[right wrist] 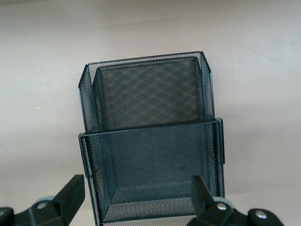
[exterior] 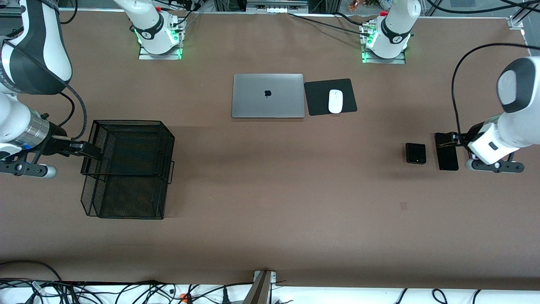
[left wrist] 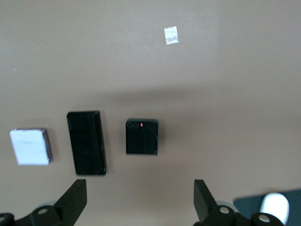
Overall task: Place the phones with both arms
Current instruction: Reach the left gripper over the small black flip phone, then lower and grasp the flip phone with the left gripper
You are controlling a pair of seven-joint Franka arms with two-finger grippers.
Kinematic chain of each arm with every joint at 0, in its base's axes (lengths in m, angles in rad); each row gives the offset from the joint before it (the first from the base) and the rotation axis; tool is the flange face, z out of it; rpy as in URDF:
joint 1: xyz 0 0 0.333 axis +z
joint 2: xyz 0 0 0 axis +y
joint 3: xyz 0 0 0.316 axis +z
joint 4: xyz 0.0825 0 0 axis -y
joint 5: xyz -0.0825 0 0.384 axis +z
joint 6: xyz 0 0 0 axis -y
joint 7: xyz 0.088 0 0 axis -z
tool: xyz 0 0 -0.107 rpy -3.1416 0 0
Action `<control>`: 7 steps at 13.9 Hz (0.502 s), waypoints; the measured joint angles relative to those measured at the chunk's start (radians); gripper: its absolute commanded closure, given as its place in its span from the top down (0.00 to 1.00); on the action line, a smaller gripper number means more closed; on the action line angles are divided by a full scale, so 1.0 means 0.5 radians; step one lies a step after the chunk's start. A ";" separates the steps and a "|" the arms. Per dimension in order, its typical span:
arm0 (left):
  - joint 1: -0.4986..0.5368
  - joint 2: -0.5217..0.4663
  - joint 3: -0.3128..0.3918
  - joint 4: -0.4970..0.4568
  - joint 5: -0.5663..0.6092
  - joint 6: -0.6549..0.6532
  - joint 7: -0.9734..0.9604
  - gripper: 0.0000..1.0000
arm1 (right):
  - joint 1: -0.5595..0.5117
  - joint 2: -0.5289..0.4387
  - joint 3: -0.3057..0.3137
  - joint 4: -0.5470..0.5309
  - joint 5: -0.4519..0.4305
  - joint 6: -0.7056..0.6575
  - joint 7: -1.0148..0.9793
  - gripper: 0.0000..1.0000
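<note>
Three phones lie in a row toward the left arm's end of the table. The small squarish black one [exterior: 415,153] [left wrist: 142,137] is beside the long slim black slab [exterior: 447,158] [left wrist: 86,142]. The pale lavender-white one [left wrist: 30,146] shows only in the left wrist view; the left arm's hand hides it in the front view. My left gripper [exterior: 445,141] [left wrist: 139,200] hangs open over the slab's end, with nothing between its fingers. My right gripper [exterior: 89,152] [right wrist: 137,195] is open and empty over the rim of a black mesh basket [exterior: 126,198] [right wrist: 146,59].
A shut silver laptop [exterior: 268,96] lies midway between the arms' bases. Beside it a white mouse [exterior: 336,101] [left wrist: 275,205] rests on a black pad [exterior: 316,99]. A small tape patch [exterior: 403,205] [left wrist: 171,35] marks the brown tabletop nearer the front camera than the phones.
</note>
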 measured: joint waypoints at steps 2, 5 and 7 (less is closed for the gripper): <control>0.017 0.002 0.000 -0.230 0.000 0.337 0.001 1.00 | 0.000 0.000 0.000 0.000 0.001 -0.011 0.000 1.00; 0.052 0.004 0.000 -0.567 0.000 0.795 0.004 1.00 | 0.000 0.001 0.000 0.000 0.001 -0.012 0.000 1.00; 0.058 0.011 0.000 -0.746 0.000 1.045 0.005 1.00 | 0.000 0.004 0.000 -0.002 0.001 -0.012 0.000 1.00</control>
